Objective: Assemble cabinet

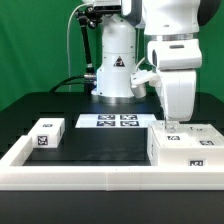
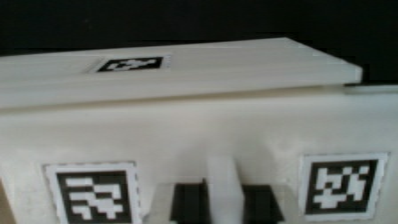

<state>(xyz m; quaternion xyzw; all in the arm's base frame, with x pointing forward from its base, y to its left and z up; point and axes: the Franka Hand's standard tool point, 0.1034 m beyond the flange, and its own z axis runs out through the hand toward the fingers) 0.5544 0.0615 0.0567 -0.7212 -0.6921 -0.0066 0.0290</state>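
Wrist view: end effector [image 2: 214, 200] low over the cabinet [image 2: 196, 110]; its fingers are nearly closed.
Cabinet sits on the counter [image 1: 100, 145], exterior view's right; it looks rigid, light and smooth, so pinch a thin wall.

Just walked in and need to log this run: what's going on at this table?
The Panda arm's gripper is down on the large white cabinet piece at the exterior view's right. The wrist view shows its fingers close against a tagged white face; they are clamped on a thin wall. A smaller tagged block sits apart at the exterior view's left, not joined to anything, with the marker board between the two.
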